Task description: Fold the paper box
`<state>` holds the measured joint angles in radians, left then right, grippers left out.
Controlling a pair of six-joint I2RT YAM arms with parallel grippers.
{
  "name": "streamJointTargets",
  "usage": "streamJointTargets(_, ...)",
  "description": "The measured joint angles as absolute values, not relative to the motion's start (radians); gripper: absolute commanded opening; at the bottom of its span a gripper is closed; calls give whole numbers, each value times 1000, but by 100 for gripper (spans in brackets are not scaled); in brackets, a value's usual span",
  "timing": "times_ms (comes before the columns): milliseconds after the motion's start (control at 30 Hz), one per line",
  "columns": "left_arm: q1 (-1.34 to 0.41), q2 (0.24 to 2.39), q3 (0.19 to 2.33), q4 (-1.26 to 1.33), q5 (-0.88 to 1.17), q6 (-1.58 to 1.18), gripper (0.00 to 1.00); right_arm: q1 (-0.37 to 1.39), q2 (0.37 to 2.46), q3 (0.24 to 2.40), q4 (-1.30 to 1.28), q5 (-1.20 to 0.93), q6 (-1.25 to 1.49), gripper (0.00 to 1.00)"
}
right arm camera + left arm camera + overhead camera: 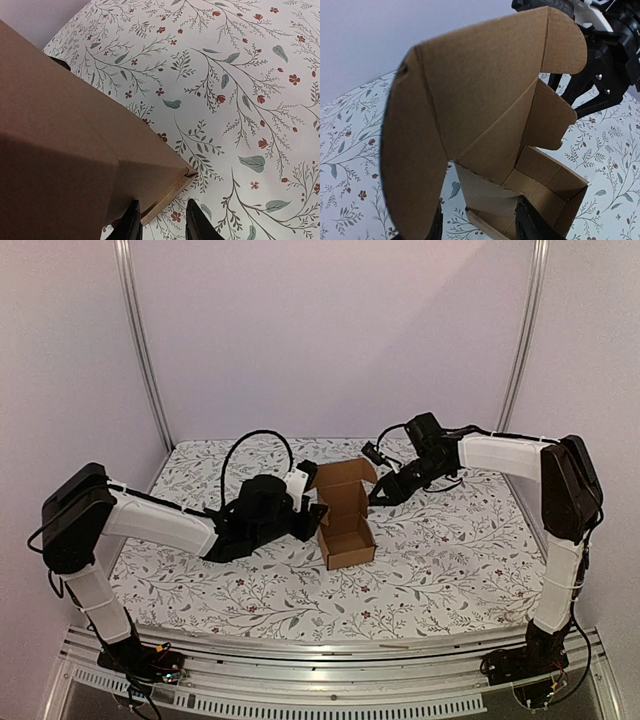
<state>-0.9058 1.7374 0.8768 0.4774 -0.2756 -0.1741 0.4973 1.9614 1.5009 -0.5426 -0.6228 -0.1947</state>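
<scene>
Standing open, paper box (347, 540), between left gripper (318, 509) and right gripper (377, 497)

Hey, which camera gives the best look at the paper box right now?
The top external view: it shows the whole paper box, lid standing open above its tray. The left wrist view is too close, cropping the lid's inside and the tray. The right wrist view catches only an outer wall and one corner.
</scene>
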Motion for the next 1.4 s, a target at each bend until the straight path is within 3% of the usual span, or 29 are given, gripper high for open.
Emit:
streamJointTargets(667,-905,1739,858,465,-224,-154,45,525,1963,1477,-517,-716,-346,35)
streamJointTargets(1000,-905,1620,816,447,-332,-186,24,614,1913,1400,-446,-655,-329,35)
streamJointTargets(1400,-898,1616,820,350,-385,-186,9,661,1878,1393,-414,-628,-347,35)
